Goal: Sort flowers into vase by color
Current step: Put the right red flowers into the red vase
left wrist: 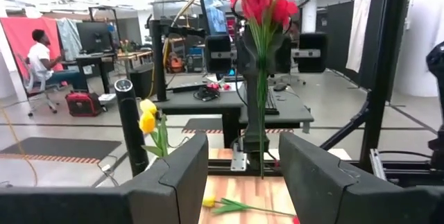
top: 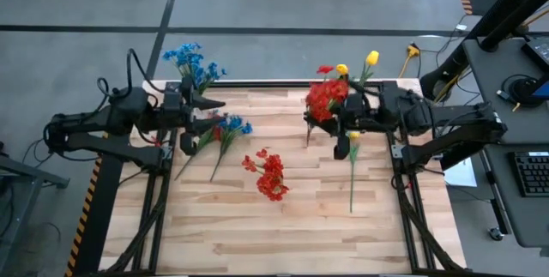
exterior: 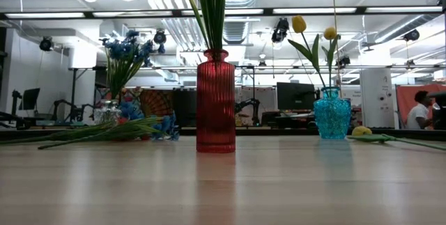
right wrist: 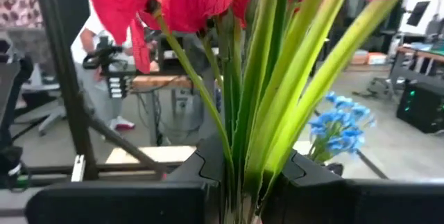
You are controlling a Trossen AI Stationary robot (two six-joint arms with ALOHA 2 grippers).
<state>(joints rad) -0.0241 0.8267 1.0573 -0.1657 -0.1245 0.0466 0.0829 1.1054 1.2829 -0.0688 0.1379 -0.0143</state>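
My right gripper (top: 333, 121) (right wrist: 246, 182) is shut on a bunch of red flowers (top: 326, 97) held up near the table's far right. My left gripper (top: 204, 114) (left wrist: 243, 182) is open, holds nothing, and faces the bunch from the left. Blue sprigs (top: 227, 129) lie flat on the table beside it. A red ribbed vase (exterior: 214, 103) stands mid-table with green stems rising from its mouth, and red blooms (top: 271, 177) cover it from above. A clear vase holds blue flowers (top: 193, 63). A teal vase (exterior: 332, 113) holds yellow buds (top: 371, 57). One yellow flower (top: 352, 161) lies on the table. My right gripper pinches the red bunch by its green stems (right wrist: 244, 161) between its two fingers (right wrist: 305, 179). The fingers come in level from the table's right and lie across the stems. The bunch stands upright and clear of the table, blooms above the fingers, and a thin stem end (left wrist: 261, 168) hangs below.
The clear and teal vases stand along the far edge. The near half of the wooden table (top: 283, 243) carries nothing. Black frame posts (left wrist: 388, 71) stand at the table's corners. People sit at desks in the room beyond the table.
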